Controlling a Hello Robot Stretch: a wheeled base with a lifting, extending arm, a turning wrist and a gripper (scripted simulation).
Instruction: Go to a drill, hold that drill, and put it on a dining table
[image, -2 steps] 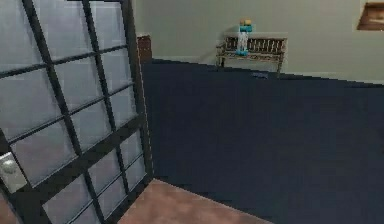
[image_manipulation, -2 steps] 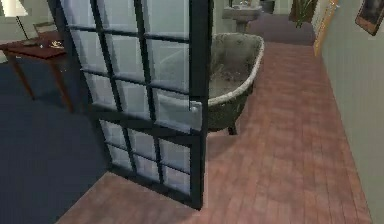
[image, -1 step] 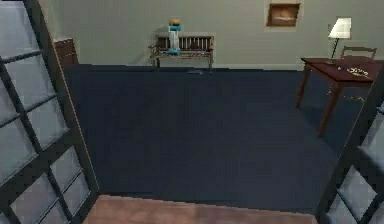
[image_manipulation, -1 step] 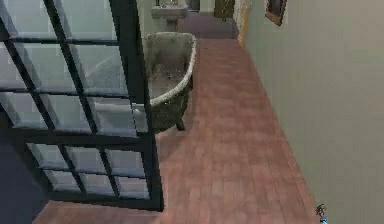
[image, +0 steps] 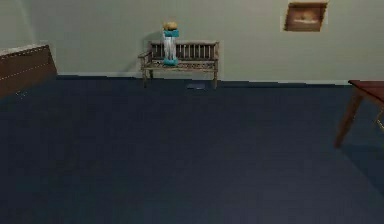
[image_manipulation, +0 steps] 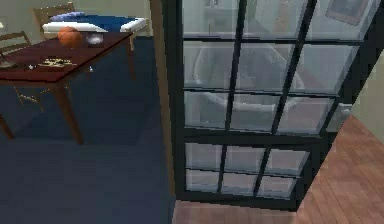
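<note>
Dark blue floor (image: 180, 160) takes up most of the forward view and runs to a pale wall across the top of the frame. In the arm side view, a dark-framed glazed partition (image_manipulation: 241, 95) fills the centre and right, with a pale bathtub (image_manipulation: 225, 75) visible through its panes. A reddish-brown dining table (image_manipulation: 95, 55) stands at the upper left of that view, carrying an orange ball (image_manipulation: 67, 35) and some small items too small to name. What is probably a corner of the same table sits at the forward view's right edge. A wooden bench (image: 180, 62) stands against the wall at the forward view's upper centre, with a teal-and-white ornament (image: 171, 42) on it. A dresser (image: 25, 68) is at the upper left and a framed picture (image: 305, 15) at the upper right. A small blue-grey thing (image: 196, 87) lies on the floor just beside the bench. It may be the drill, but it is too small to confirm. The gripper's state cannot be told. Assessment: the task is at the approach stage. No drill has been reached, and the grasp and the placement on the table are both still to do.
</note>
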